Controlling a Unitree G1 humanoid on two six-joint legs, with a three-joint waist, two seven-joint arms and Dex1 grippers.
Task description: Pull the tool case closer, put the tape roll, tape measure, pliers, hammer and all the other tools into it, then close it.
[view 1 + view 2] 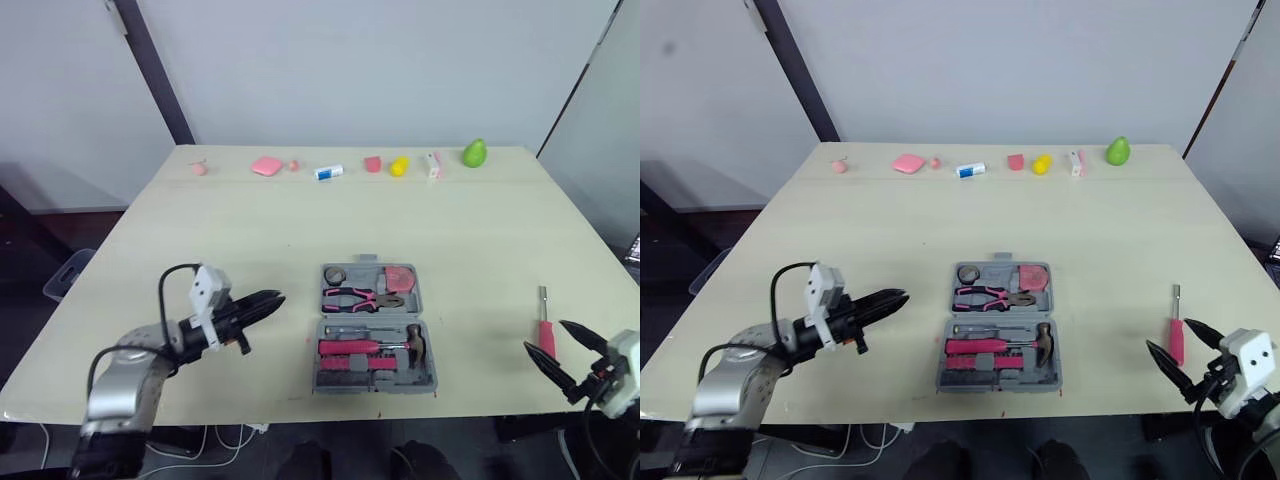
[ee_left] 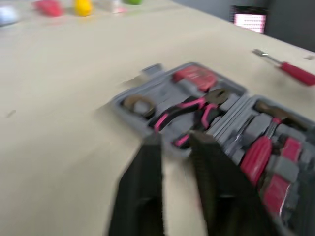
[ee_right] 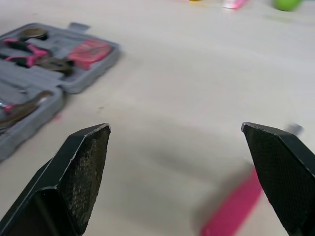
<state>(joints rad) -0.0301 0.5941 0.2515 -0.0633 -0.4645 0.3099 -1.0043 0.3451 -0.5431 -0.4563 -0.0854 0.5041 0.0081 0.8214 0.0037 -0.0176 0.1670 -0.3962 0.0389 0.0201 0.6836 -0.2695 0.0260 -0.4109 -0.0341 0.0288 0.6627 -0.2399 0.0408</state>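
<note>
One open tool case (image 1: pixel 376 330) sits mid-counter (image 1: pixel 480 230). One screwdriver (image 1: pixel 546 335) lies loose to its right, by the wide-apart right end effector (image 3: pixel 174 127). The left end effector (image 2: pixel 175 137) has its two fingers narrowly apart.

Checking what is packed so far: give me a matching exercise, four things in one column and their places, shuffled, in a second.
Things:
1. screwdriver
2. pliers
3. hammer
4. green fruit

Places:
A. far edge of the table
B. half of the case nearer the robot
C. bare table, beside the right pincer
D. half of the case farther from the robot

Pairs: 1-C, 2-D, 3-B, 4-A
</note>
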